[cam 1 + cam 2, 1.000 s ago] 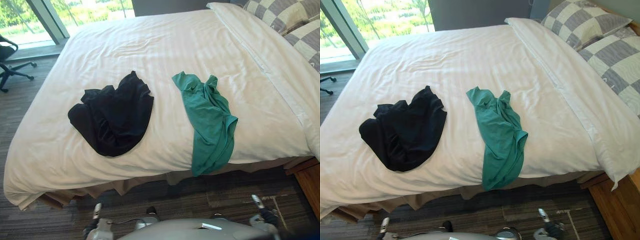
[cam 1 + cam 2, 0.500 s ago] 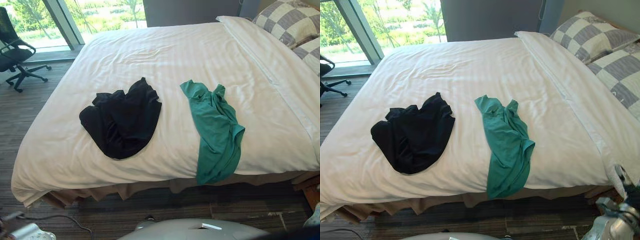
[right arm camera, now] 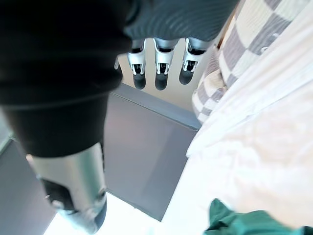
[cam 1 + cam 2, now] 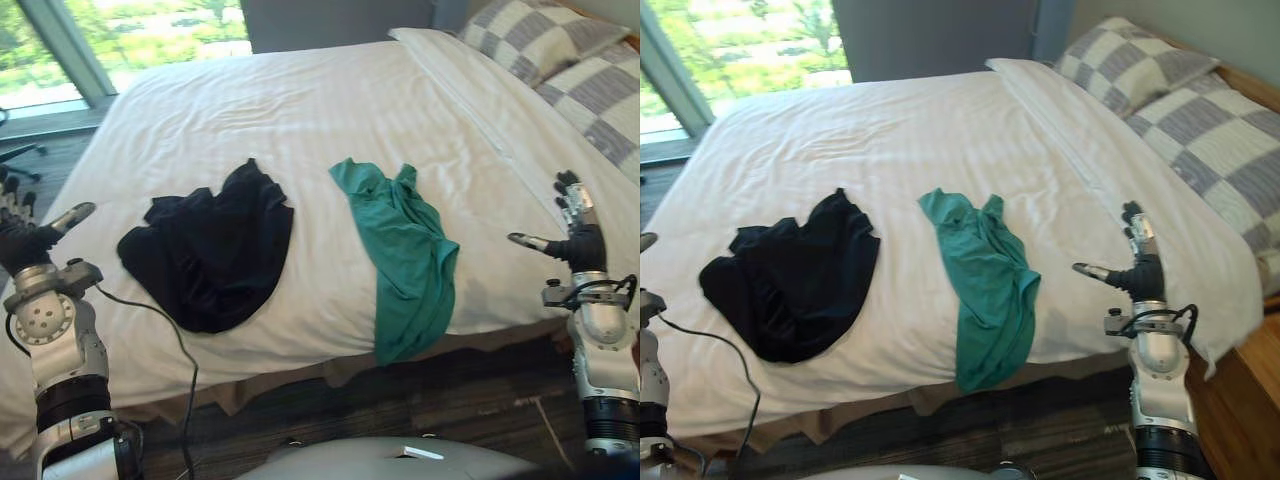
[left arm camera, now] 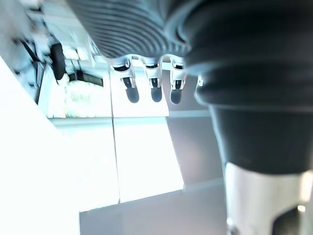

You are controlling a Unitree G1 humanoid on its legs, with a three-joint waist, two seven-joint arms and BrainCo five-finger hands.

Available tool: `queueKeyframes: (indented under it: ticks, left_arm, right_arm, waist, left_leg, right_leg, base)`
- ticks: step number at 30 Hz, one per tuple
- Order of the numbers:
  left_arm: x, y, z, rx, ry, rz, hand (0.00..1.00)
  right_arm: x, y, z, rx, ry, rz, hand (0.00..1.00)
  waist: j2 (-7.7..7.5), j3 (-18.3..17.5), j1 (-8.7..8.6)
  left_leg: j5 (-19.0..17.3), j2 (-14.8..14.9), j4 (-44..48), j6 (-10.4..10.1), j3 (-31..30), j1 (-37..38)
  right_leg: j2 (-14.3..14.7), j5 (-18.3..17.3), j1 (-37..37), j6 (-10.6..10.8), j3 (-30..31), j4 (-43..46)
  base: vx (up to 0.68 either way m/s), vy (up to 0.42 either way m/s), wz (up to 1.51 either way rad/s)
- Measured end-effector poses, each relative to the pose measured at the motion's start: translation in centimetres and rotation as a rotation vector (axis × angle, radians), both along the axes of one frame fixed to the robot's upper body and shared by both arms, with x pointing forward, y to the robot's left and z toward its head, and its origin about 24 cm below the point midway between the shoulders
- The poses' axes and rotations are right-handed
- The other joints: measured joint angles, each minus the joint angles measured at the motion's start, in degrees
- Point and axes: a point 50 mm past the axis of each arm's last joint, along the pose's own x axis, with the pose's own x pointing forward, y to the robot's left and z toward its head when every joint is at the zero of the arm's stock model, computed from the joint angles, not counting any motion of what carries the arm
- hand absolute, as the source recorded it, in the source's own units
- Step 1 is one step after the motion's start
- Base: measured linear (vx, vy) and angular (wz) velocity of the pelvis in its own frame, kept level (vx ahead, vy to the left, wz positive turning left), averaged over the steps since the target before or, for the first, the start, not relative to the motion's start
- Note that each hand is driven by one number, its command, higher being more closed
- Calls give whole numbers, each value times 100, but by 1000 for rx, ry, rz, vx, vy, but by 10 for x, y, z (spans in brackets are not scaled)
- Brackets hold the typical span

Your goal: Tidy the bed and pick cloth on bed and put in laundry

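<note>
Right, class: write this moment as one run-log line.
left hand: open, empty | right hand: open, empty | black cloth: on bed, untouched | green cloth: draped over bed edge, untouched

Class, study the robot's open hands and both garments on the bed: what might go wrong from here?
The green cloth shirt hangs over the white duvet's near edge; a clumsy tug may drop it to the floor. The crumpled black garment lies on soft bedding, so the left hand might pinch duvet too.
</note>
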Motion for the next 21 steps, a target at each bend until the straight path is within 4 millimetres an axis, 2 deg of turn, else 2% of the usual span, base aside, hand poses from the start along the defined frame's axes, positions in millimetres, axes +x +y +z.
queueKeyframes:
  ticks: [2,4,6,9,11,15,19,21]
  left_arm:
    - [13,-20,-14,86,137,-58,0]
    - [18,-30,-21,146,216,-87,0]
    - [21,-35,-26,181,268,-104,0]
    - [27,-43,-32,212,333,-128,0]
    - [32,-47,-38,236,400,-128,0]
    - [46,-43,-36,220,445,-54,0]
    - [58,-38,-23,246,455,11,0]
    - [67,-39,-16,256,453,34,0]
  right_arm:
    - [-3,10,-11,-101,69,19,0]
    - [-2,20,-13,-136,86,55,0]
    - [-1,27,-14,-136,99,78,0]
    - [4,35,-12,-139,103,104,0]
    - [11,40,-7,-142,90,115,0]
    - [19,43,2,-142,60,113,0]
    - [19,46,11,-159,24,126,0]
    - [20,48,22,-196,-13,152,0]
  waist:
    - [-52,54,-36]
    - [-64,78,-59]
    - [-72,94,-32]
    - [-117,345,-19]
    - [-75,465,-7]
    - [-83,777,-28]
    - [-90,1024,-202]
    - [-65,1230,-259]
  left_leg:
    - [-30,12,73,47,-2,0]
    - [-32,21,78,48,-1,9]
    - [-32,29,86,48,2,9]
    - [-62,30,144,6,18,-22]
    - [-75,17,152,-16,39,-267]
    - [-50,-33,214,2,177,-451]
    - [-51,-46,349,12,185,-707]
    - [-52,-41,435,13,211,-845]
  right_leg:
    - [5,-14,-8,-18,87,20]
    - [9,-54,-37,-26,118,82]
    - [12,-122,-129,-54,248,217]
    - [16,-268,-339,-61,635,491]
    - [8,-308,-741,-72,796,666]
    - [-2,-218,-1074,-3,1071,784]
    - [-21,-184,-1339,-11,1185,899]
    - [-23,-187,-1545,-13,1314,1013]
  base:
    - [2,-13,-17]
    - [-6,-12,-7]
    - [-2,-5,-2]
    - [-35,8,-6]
    - [-116,22,-17]
    - [-53,19,-20]
    - [-8,7,-4]
    - [-17,-3,-9]
